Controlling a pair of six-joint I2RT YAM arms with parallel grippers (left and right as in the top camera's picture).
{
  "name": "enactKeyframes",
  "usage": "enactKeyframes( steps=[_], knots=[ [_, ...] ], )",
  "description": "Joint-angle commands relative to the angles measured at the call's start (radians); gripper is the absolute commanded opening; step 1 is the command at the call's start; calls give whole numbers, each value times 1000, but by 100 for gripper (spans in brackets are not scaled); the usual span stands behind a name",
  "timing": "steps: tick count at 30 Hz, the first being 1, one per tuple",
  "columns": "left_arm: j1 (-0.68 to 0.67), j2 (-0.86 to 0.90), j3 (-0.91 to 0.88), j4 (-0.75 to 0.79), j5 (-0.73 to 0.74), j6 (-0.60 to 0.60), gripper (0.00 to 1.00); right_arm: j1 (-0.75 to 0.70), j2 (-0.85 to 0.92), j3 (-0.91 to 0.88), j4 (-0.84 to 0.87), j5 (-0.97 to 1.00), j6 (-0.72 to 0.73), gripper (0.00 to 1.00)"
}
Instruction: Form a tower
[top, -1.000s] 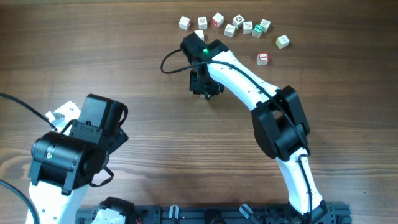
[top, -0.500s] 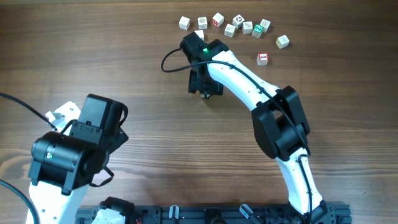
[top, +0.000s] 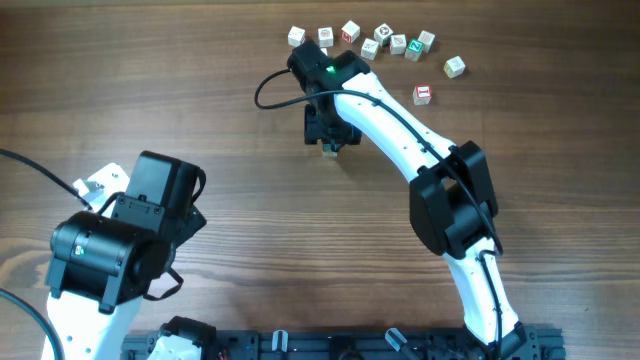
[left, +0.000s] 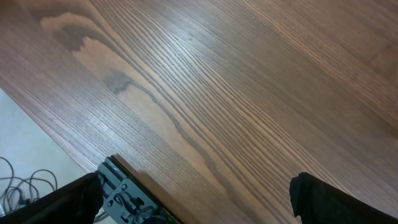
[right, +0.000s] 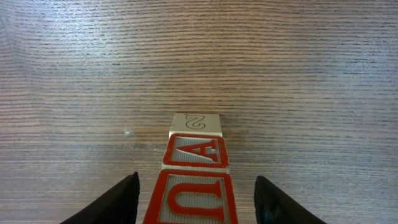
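The tower is a stack of three pale wooden cubes: a red U face nearest the camera, a red A face under it, and a cube marked 2 on the table. My right gripper is open and straddles the top cube, with a gap on each side between the cube and the dark fingertips. From overhead, the right gripper covers most of the tower. My left gripper is open wide over bare wood, with nothing between its fingers.
Several loose cubes lie in a row at the far edge, just beyond the right wrist. A red-faced cube and a pale one sit to the right. The left arm rests at the near left by the table's edge.
My right gripper has gone from shut to open and let go of the top cube, which stays on the stack. The right wrist has risen slightly. The left arm has not moved.
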Motion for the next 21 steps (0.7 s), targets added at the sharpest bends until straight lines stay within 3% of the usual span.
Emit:
enactKeyframes(
  steps=[1,2,7,10,15,18,21],
  knots=[
    [5,-4,0,0,-2,-19,100,13,10,20,14,28,-19,53],
    [5,-4,0,0,-2,-19,100,14,10,20,16,42,-21,47],
    [5,-4,0,0,-2,-19,100,14,32,20,13,47,-29,44],
    [5,-4,0,0,-2,-19,100,14,35,20,16,46,-47,36],
    [5,-4,0,0,-2,-19,100,14,35,20,17,42,-71,33],
    [5,-4,0,0,-2,-19,100,14,35,20,18,43,-72,34],
    [5,-4,0,0,-2,-19,100,14,35,21,21,43,-72,56]
  ],
)
